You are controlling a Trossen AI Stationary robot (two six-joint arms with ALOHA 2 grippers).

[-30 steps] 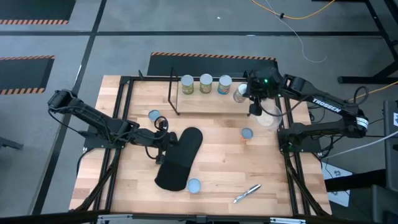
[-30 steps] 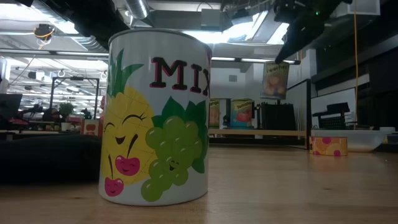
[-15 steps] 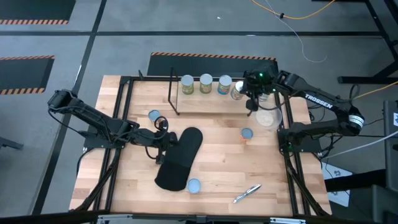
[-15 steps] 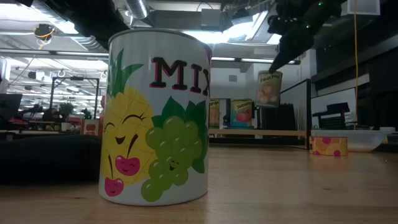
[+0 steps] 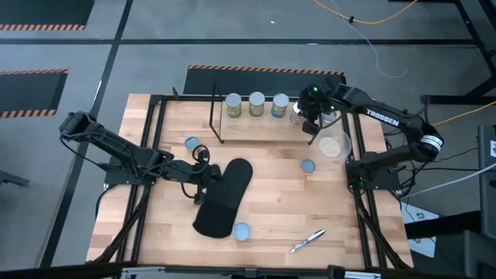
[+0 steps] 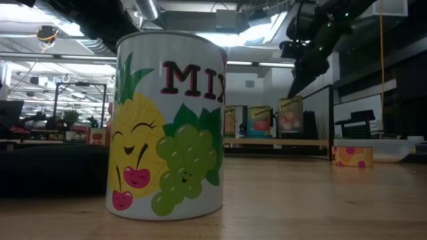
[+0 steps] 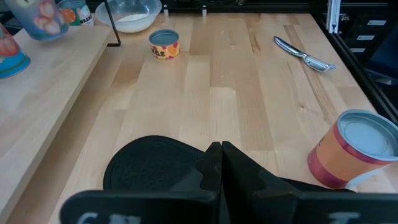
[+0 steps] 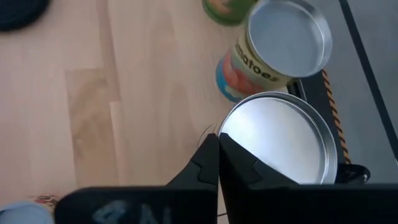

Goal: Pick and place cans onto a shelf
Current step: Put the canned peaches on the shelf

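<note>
The shelf (image 5: pixel 260 130) stands at the table's far middle with three cans (image 5: pixel 256 104) in a row on it. My right gripper (image 5: pixel 308 120) is shut on a fourth can (image 5: pixel 297 114) at the row's right end. In the low view this can (image 6: pixel 290 115) hangs beside the shelved ones, slightly higher than they are. Loose cans stand on the table at the left (image 5: pixel 192 144), the right (image 5: pixel 308 167) and the near middle (image 5: pixel 242 231). My left gripper (image 5: pixel 203 181) is shut and hovers over a black oven mitt (image 5: pixel 225 198). My right gripper pinches the can's raised top rim (image 8: pixel 221 129) between its two fingers, on one side of the silvery lid. The fingers slant down from the table's right. The can hangs upright below them (image 6: pixel 290 115); whether its base touches the shelf I cannot tell.
A pale bowl (image 5: pixel 333 146) sits right of the shelf, under my right arm. A silvery pen-like item (image 5: pixel 308 241) lies near the front edge. Black frame rails (image 5: pixel 152 167) run along the table's left and right sides.
My right gripper has carried the can down and toward the table's far left, to the right end of the row on the shelf. The can has stayed upright in the hold.
</note>
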